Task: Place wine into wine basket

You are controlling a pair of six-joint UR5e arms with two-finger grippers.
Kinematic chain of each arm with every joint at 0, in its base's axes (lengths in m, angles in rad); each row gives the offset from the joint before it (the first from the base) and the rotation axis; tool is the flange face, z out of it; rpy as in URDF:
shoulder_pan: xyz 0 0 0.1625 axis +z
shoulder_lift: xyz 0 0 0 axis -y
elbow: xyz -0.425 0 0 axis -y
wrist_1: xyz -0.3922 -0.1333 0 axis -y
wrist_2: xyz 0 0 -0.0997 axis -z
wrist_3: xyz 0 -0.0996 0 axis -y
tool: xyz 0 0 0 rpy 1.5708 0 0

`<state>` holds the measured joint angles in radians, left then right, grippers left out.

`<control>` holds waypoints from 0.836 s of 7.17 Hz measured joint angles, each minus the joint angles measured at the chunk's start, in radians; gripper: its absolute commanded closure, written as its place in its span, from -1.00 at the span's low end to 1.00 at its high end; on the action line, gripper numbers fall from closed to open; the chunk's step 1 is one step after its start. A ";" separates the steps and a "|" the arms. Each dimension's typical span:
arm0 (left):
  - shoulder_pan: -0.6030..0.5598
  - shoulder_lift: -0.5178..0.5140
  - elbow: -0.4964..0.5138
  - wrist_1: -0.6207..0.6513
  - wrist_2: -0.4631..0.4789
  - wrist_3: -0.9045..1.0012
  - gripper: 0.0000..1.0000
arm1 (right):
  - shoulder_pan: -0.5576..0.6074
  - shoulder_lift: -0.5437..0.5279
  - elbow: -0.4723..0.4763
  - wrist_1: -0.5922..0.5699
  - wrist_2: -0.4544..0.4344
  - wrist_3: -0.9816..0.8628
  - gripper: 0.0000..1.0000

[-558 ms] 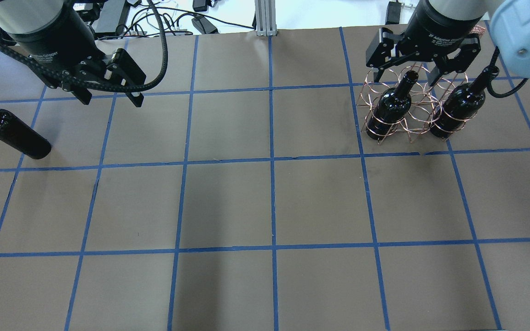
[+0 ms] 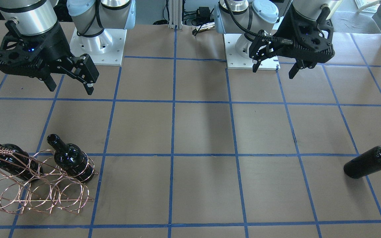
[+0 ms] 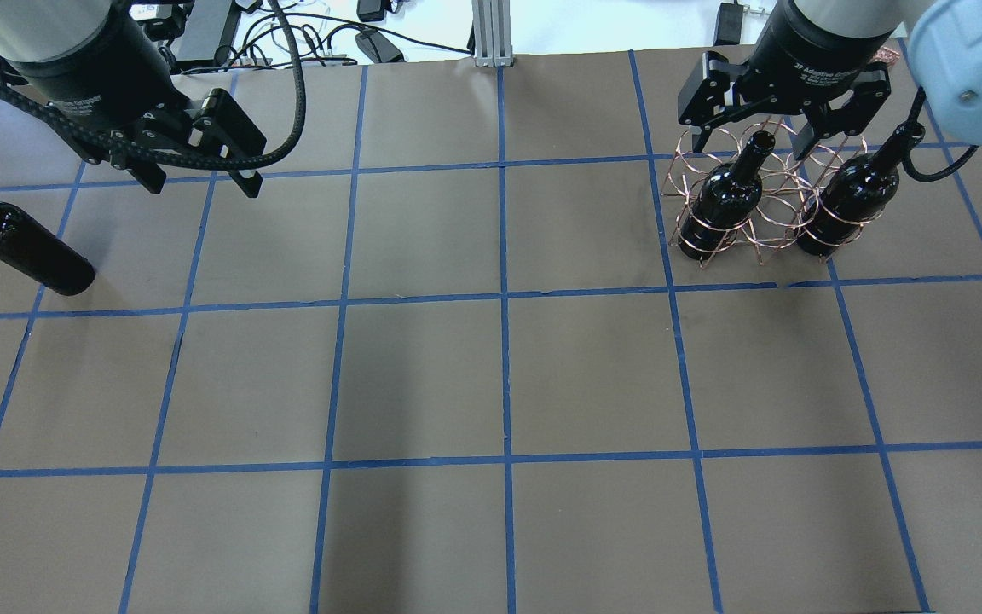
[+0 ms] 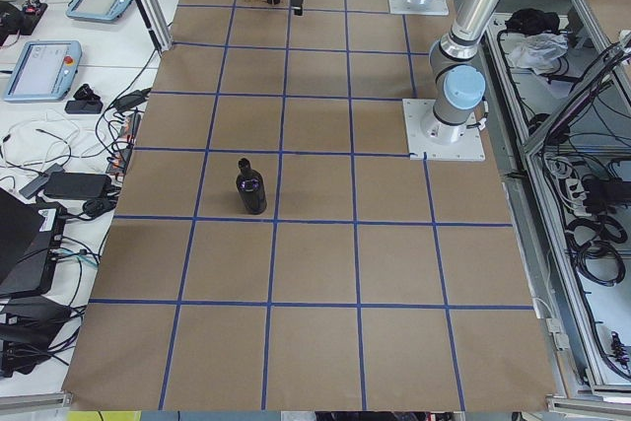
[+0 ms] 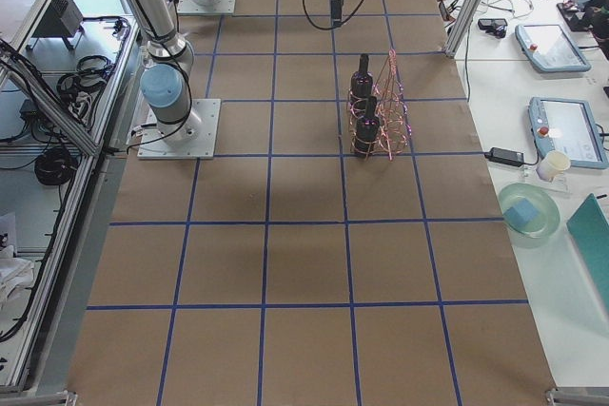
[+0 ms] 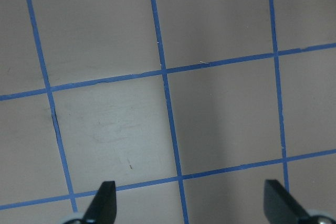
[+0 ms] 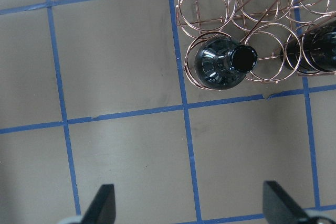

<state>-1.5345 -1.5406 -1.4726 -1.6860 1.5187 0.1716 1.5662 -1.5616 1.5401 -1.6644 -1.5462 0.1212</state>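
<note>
1. The left gripper (image 3: 201, 183) is held with its jaws apart and empty above the bare table; the right gripper (image 2: 70, 89) is likewise spread and empty, hanging above the wine basket (image 2: 40, 201).
2. The wine (image 3: 26, 251) is seen upright on the table at the robot's far left, well apart from the basket. Two other bottles (image 3: 725, 200) (image 3: 853, 200) are already seated in hoops, and the hoop between them appears free.
3. The upright bottle could be toppled if its neck is clipped by a finger on the approach.
4. The glossy glass could slip if it is gripped weakly or off-centre.
5. A long carry across the table is required, so a clash between the arms is possible near the basket.
6. The light wire basket could be shoved or tipped, or a seated bottle knocked, if the base catches a hoop.
</note>
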 measured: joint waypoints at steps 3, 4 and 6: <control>0.005 -0.001 0.000 -0.001 0.001 0.001 -1.00 | 0.000 0.000 0.000 0.000 0.000 0.000 -1.00; 0.012 -0.001 0.000 0.000 0.003 0.001 -1.00 | 0.000 0.000 0.000 0.000 0.000 0.001 -1.00; 0.048 -0.003 0.002 0.000 0.004 0.003 -1.00 | 0.000 0.001 0.000 0.000 0.001 0.000 -1.00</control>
<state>-1.4864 -1.5432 -1.4703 -1.6864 1.5231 0.1744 1.5662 -1.5602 1.5401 -1.6644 -1.5453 0.1213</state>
